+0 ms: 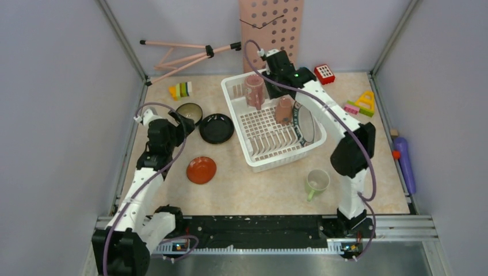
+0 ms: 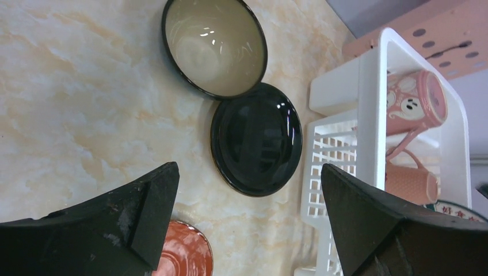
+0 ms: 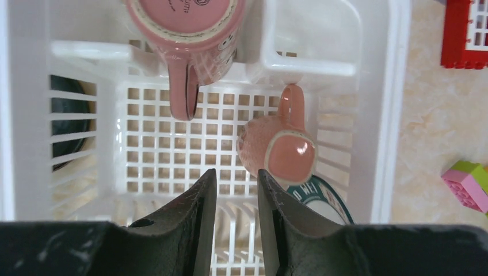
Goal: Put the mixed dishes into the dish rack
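Left gripper [image 2: 248,168] spread wide over black plate [image 2: 256,138]; flat rim, bowl [image 2: 214,46] abutting: risk of slipped pinch, shoved bowl. Right gripper [image 3: 236,172] narrowly parted, empty, above dish rack [image 3: 368,115].

Left arm [image 1: 135,195] and right arm [image 1: 322,106]: white link shells with black joint housings. A purple cable [image 1: 374,169] loops along each arm. A green indicator [image 1: 296,73] is lit on the right wrist housing. Left fingers [image 2: 144,213] are black, wedge-shaped and scuffed. The base plates [image 1: 181,246] carry what appear to be small status lights.
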{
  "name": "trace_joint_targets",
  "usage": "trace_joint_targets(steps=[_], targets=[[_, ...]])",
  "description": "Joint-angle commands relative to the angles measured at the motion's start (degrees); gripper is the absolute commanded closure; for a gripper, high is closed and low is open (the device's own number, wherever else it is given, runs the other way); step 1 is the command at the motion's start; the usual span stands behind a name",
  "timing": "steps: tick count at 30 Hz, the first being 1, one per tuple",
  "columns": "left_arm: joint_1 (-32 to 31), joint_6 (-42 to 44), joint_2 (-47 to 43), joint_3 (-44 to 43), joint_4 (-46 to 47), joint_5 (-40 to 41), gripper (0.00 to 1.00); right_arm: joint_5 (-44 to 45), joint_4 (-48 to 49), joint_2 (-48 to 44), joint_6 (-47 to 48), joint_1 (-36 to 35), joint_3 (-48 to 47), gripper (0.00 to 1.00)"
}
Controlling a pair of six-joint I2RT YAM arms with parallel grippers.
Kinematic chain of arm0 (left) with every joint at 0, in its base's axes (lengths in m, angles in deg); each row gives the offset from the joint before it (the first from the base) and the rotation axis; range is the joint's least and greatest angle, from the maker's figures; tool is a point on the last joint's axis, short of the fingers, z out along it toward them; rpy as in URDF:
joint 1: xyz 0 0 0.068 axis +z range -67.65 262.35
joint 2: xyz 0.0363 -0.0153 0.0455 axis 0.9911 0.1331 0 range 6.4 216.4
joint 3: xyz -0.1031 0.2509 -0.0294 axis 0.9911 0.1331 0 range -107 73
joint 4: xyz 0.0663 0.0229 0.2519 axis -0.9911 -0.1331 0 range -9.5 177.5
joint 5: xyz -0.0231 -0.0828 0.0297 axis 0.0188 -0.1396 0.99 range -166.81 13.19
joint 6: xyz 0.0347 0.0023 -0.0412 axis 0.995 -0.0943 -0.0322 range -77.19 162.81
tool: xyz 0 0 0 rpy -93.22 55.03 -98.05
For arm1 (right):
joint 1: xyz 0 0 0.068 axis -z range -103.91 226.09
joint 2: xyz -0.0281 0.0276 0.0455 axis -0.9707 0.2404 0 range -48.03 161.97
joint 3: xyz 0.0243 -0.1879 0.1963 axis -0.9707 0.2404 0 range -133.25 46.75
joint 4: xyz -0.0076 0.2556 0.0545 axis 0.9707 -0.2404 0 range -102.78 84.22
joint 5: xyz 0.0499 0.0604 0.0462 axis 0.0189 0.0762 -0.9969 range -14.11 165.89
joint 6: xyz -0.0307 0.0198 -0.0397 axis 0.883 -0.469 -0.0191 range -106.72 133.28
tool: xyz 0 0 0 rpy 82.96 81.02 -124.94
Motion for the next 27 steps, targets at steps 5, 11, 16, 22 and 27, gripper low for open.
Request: trace_joint_targets(steps=[5, 11, 16, 22, 27], targets=[[6.43, -4.02, 10.02, -9.58, -4.07, -1.75, 0.02, -4.48, 14.37, -23.61, -4.9, 0.26, 22.21, 0.58], [10.2, -9.53, 15.28, -13.08, -9.6, 4.26, 0.04, -5.92, 24.29, -33.9, -9.81, 0.62, 38.76, 0.5], [12.45, -8.73, 19.17, -15.9, -11.21, 5.3, 0.04, -7.63, 27.03, -41.17, -11.16, 0.8, 44.99, 0.35], [13.96, -8.64, 21.09, -16.26, -9.18, 5.48, 0.02, -8.05, 24.3, -46.17, -12.21, 1.06, 46.47, 0.14], [14.38, -7.33, 25.46, -18.53, -7.96, 4.79, 0.02, -7.4, 25.29, -50.72, -13.13, 1.15, 49.94, 0.1]])
